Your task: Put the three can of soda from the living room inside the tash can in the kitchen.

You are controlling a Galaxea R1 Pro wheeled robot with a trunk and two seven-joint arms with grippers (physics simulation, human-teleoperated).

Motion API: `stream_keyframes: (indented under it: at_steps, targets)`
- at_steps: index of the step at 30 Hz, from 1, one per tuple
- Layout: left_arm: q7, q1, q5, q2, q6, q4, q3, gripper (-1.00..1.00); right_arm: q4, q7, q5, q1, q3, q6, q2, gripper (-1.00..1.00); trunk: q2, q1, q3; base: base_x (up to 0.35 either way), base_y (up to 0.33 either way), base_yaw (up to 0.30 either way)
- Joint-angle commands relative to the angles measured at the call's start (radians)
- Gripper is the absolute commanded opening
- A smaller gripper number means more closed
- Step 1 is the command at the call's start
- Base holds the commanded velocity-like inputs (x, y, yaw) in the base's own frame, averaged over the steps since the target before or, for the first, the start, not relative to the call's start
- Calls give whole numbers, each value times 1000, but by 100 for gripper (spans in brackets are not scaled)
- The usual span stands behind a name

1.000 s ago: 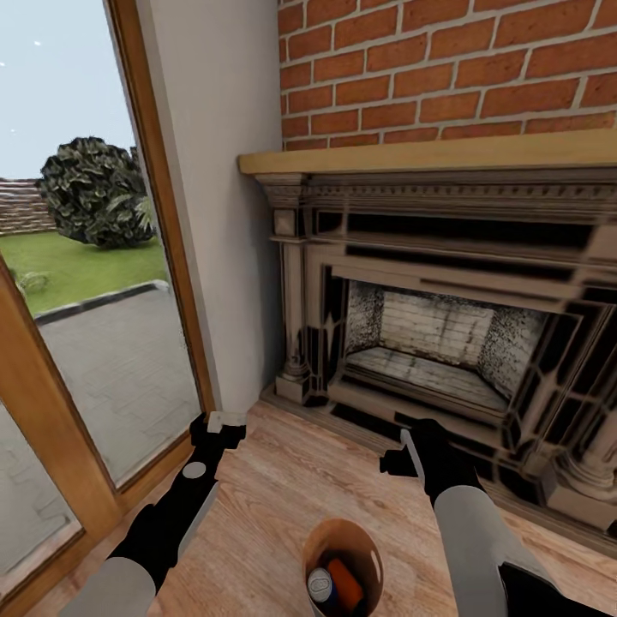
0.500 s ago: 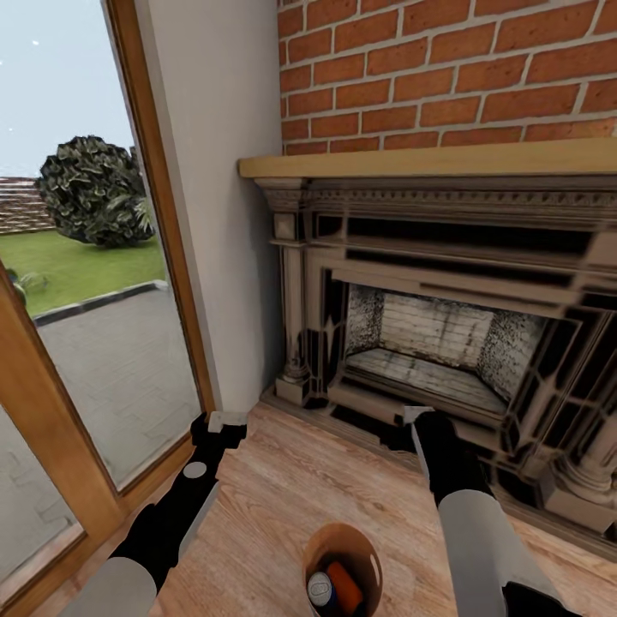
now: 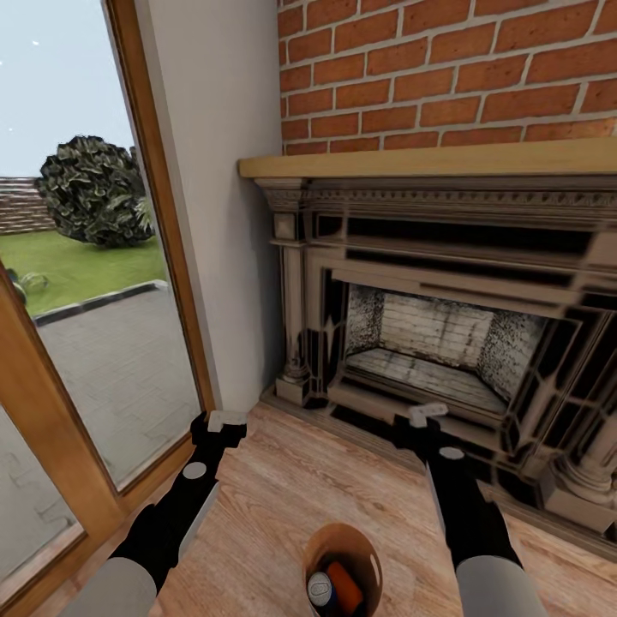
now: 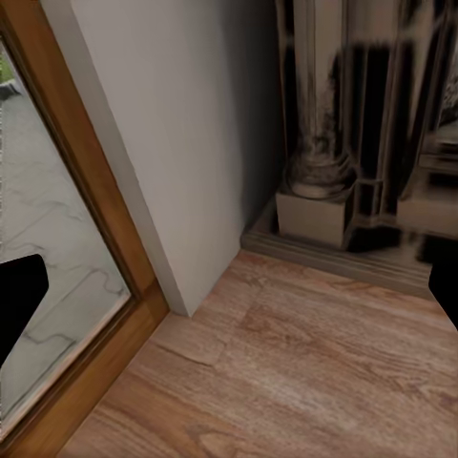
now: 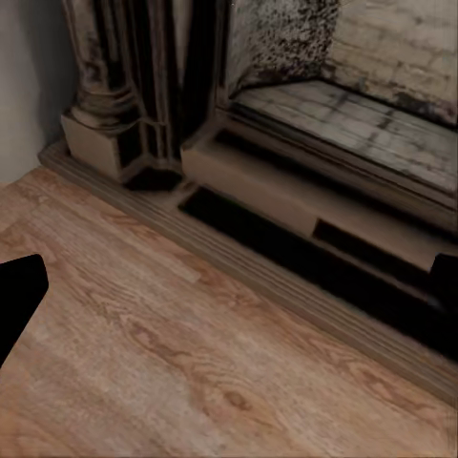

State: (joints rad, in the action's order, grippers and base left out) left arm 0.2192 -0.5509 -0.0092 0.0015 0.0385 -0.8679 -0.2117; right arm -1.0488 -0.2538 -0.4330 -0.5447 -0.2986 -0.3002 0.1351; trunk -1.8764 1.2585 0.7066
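At the bottom edge of the head view, between my two arms, stands the tash can (image 3: 322, 545), round with a coppery brown inside. Two cans of soda lie in it: a dark blue one with a silvery top (image 3: 320, 588) and an orange one (image 3: 346, 586). Whether a third lies beneath them is hidden. My left gripper (image 3: 219, 421) hangs over the wood floor near the window frame, open and empty. My right gripper (image 3: 427, 415) hovers in front of the fireplace hearth, also open and empty. In both wrist views the black fingertips (image 4: 19, 296) (image 5: 19, 298) sit far apart at the picture edges.
A dark ornate fireplace (image 3: 446, 283) under a red brick wall (image 3: 446, 68) rises straight ahead. On the left a tall wood-framed window (image 3: 158, 214) looks out on a paved yard. A white wall corner (image 4: 181, 162) stands between them, with wood floor (image 3: 291, 488) underfoot.
My right arm has swung so that its forearm now points straight ahead, and its gripper sits a little closer to the hearth. The left arm and the bin are nearly unchanged.
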Motion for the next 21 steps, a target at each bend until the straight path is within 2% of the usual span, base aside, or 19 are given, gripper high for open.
stream_keyframes:
  at_steps: [1,5,7,9,17,21]
  targets:
    - [0,0,0,0,-2,0,0,100,-4,-1,0,8,0,13,0,100,0,0,0,0,0,0]
    - [2,0,-1,0,-35,2,0,100,-9,-2,26,45,-2,98,1,100,0,0,0,0,0,0]
    - [3,9,0,-2,-63,5,0,100,-11,0,62,76,1,140,0,100,0,0,0,0,0,0]
    - [3,50,0,-3,-88,-6,-4,100,-11,1,95,124,-1,173,0,100,0,0,0,0,0,0]
    - [4,145,-1,-2,-116,-76,-8,100,-14,-3,126,207,-26,191,-8,100,0,0,0,0,0,0]
    - [23,193,-1,0,-133,-127,-10,100,-18,-3,151,238,-34,193,-10,100,0,0,0,0,0,0]
